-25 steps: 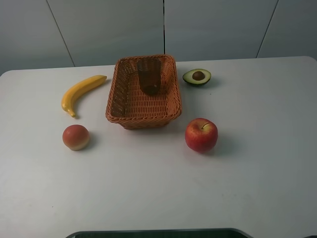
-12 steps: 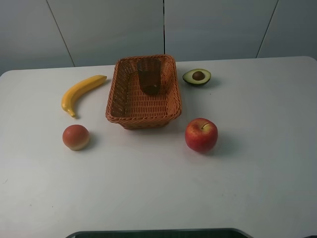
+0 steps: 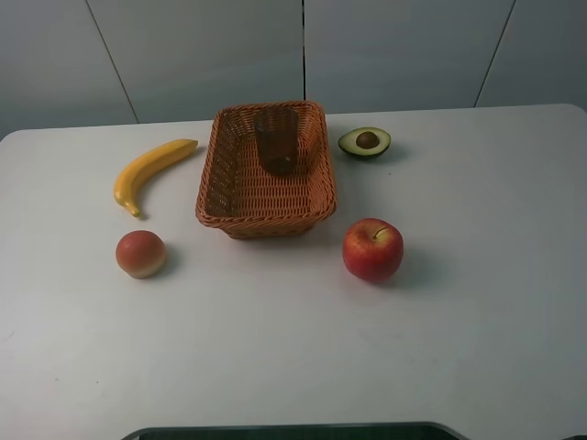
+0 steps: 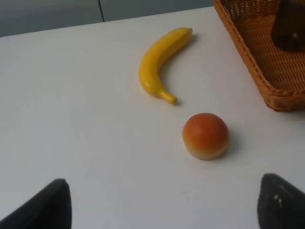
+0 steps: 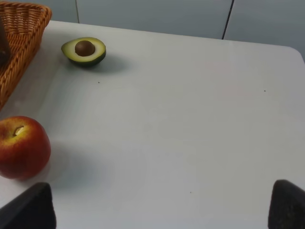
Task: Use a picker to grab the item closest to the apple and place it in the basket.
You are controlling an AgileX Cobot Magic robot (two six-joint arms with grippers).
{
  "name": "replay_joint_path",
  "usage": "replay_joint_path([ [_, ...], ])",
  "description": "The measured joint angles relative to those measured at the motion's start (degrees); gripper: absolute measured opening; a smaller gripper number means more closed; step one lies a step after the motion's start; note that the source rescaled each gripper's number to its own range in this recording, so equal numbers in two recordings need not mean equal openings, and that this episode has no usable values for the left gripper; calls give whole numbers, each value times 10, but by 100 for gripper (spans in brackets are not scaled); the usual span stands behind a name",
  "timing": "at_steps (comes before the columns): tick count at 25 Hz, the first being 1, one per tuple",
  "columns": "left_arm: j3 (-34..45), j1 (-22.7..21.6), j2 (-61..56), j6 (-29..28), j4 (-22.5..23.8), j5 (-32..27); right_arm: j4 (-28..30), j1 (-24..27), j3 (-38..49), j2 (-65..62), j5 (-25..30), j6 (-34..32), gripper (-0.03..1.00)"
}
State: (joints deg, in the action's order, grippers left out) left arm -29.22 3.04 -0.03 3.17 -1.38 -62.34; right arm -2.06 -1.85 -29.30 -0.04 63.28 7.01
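The red apple [image 3: 372, 248] [image 5: 21, 147] rests on the white table, in front of the right corner of the wicker basket [image 3: 266, 220] [image 5: 21, 38]. Behind the apple, beside the basket's far right corner, lies a halved avocado [image 3: 364, 142] [image 5: 84, 50] with its pit up. Inside the basket stands a dark brown cup [image 3: 276, 140]. Neither gripper shows in the high view. In its wrist view, my left gripper [image 4: 162, 205] is shut, high over the table short of the peach. My right gripper [image 5: 157, 205] is open, to the right of the apple.
A yellow banana [image 3: 149, 171] [image 4: 159, 63] lies left of the basket. An orange-red peach [image 3: 140, 253] [image 4: 205, 135] sits in front of it. The basket's wall [image 4: 248, 57] borders the left wrist view. A dark base edge [image 3: 293, 429] runs along the table's front.
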Motion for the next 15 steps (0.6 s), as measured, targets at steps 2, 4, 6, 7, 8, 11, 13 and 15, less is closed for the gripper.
replay_joint_path([
  [2, 0, 0, 0, 0, 0, 0, -1, 0, 0, 0, 0, -15, 97],
  [4, 0, 0, 0, 0, 0, 0, -2, 0, 0, 0, -1, -29, 97],
  [6, 0, 0, 0, 0, 0, 0, -2, 0, 0, 0, -1, -33, 97],
  [7, 0, 0, 0, -1, 0, 0, -2, 0, 0, 0, -2, -34, 97],
  [8, 0, 0, 0, -1, 0, 0, -3, 0, 0, 0, -2, -35, 97],
  [11, 0, 0, 0, -1, 0, 0, -3, 0, 0, 0, -2, -35, 97],
  [13, 0, 0, 0, -1, 0, 0, -3, 3, 0, 0, -3, -40, 97],
  [15, 0, 0, 0, -1, 0, 0, -1, 18, 0, 0, -3, -48, 97],
])
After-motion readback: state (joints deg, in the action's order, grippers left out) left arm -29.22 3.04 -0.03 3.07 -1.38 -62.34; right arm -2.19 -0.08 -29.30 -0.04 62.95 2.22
